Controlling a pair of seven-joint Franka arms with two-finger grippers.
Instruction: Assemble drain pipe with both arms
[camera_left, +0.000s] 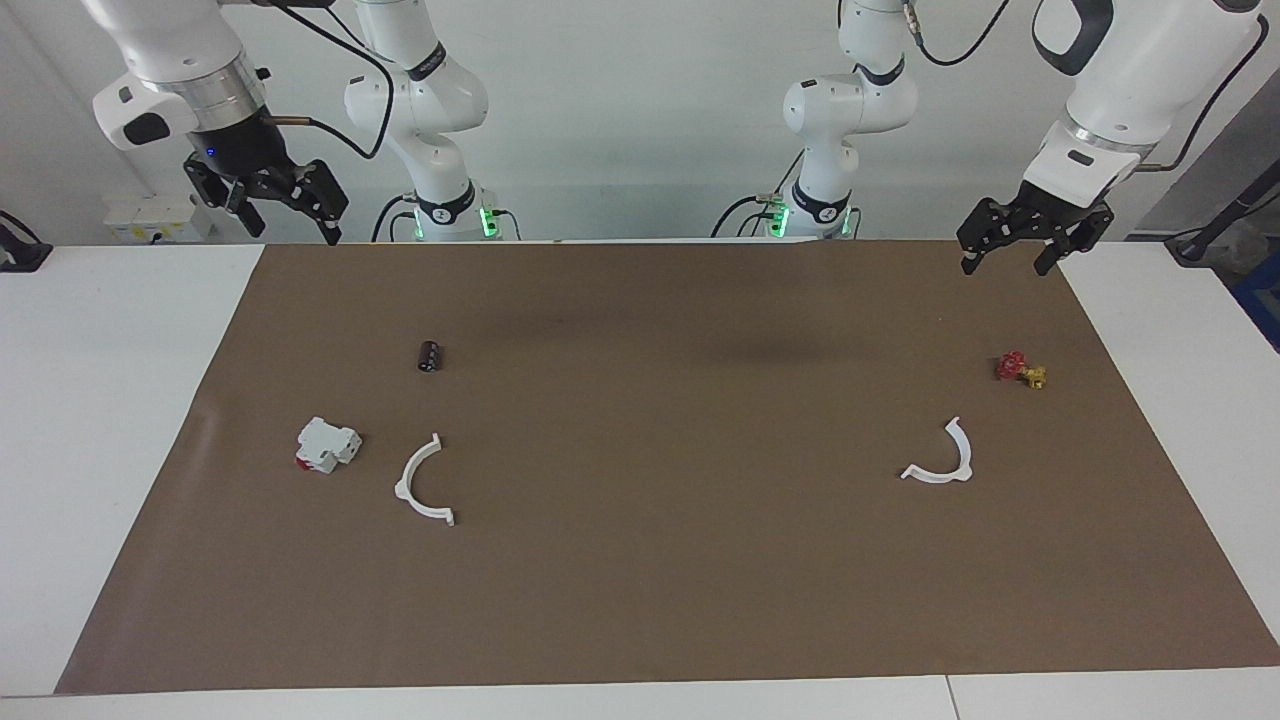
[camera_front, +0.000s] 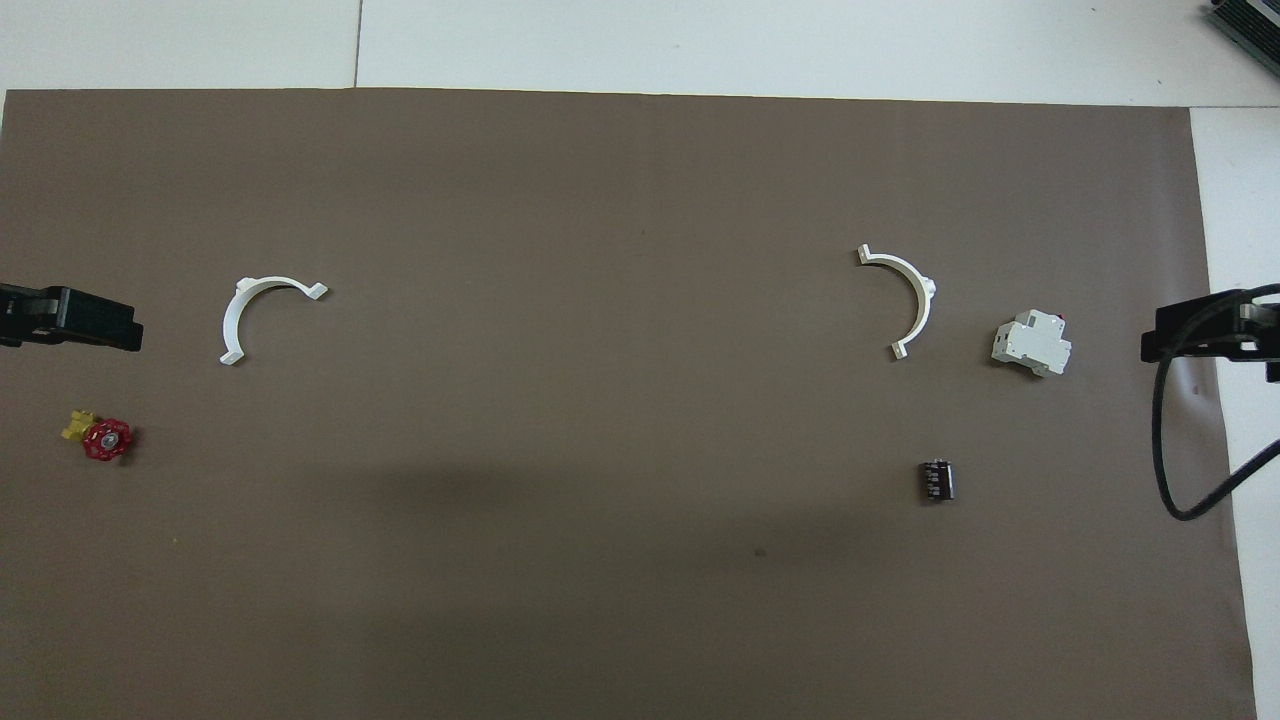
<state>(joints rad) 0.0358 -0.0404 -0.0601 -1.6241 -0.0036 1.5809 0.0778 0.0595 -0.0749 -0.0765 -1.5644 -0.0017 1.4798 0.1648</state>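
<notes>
The drain pipe lies as two separate white half-ring arcs on the brown mat. One arc (camera_left: 413, 463) (camera_front: 922, 298) is toward the right arm's end of the table, beside a white block. The other arc (camera_left: 967, 455) (camera_front: 231, 310) is toward the left arm's end. My right gripper (camera_left: 292, 230) hangs open and empty over the mat's right end, about midway between front and back. My left gripper (camera_left: 1006, 266) hangs open and empty over the mat's left end, about midway between front and back. In the overhead view only a finger (camera_front: 90, 320) of the left gripper and a finger (camera_front: 1195, 335) of the right gripper show.
A white blocky part with a red end (camera_left: 327, 445) (camera_front: 1032, 346) lies beside the right-end arc. A small dark cylinder (camera_left: 430, 356) (camera_front: 937, 480) lies nearer the robots. A red and yellow valve (camera_left: 1020, 370) (camera_front: 105, 438) sits near the left-end arc. The brown mat (camera_left: 640, 600) covers the white table.
</notes>
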